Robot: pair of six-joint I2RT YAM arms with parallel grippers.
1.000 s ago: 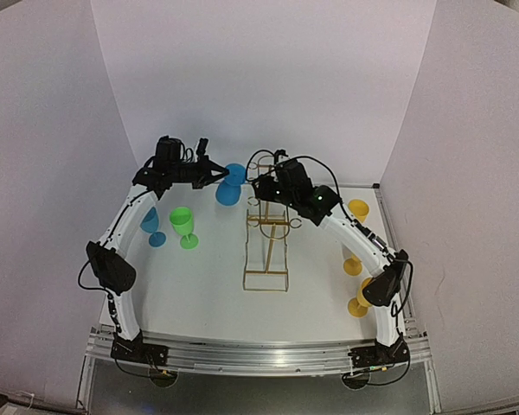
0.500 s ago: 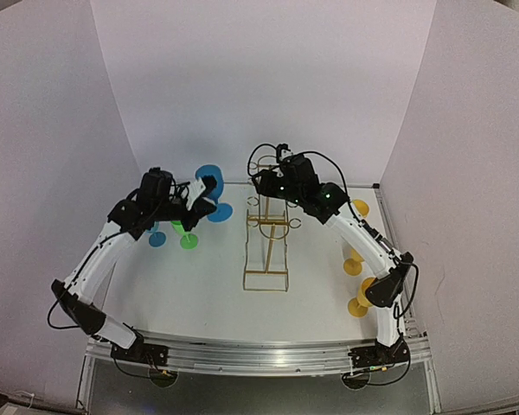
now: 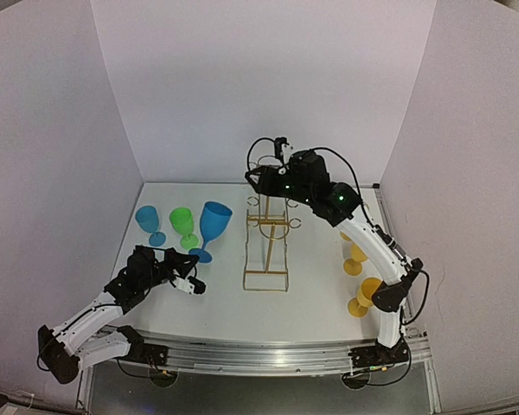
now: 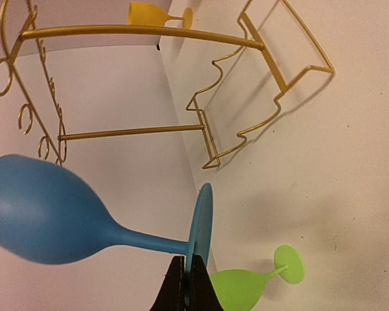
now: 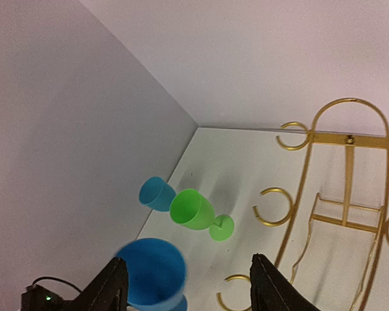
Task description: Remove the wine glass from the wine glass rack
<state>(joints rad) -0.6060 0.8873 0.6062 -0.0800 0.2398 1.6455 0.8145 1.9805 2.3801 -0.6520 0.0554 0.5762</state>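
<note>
The blue wine glass (image 3: 213, 223) stands upright left of the gold wire wine glass rack (image 3: 268, 244), off its loops. Its foot (image 4: 201, 223) sits edge-on between my left gripper's (image 4: 186, 285) fingertips, which are shut on the rim. From above, the left gripper (image 3: 196, 284) is low, just in front of the glass's foot. My right gripper (image 3: 265, 178) hovers over the rack's top and stands open (image 5: 193, 291) with nothing between its fingers. Below it are the blue wine glass (image 5: 152, 272) and the rack's ring loops (image 5: 340, 207). The rack (image 4: 181, 97) holds no glass.
A light blue glass (image 3: 148, 221) and a green glass (image 3: 183, 225) stand left of the blue one. Three yellow glasses (image 3: 355, 256) (image 3: 364, 296) stand to the right of the rack, behind the right arm. White walls close the back and both sides.
The left arm has swung down and toward the near edge, carrying the blue glass to table level left of the rack. The right gripper rose slightly and opened wider.
</note>
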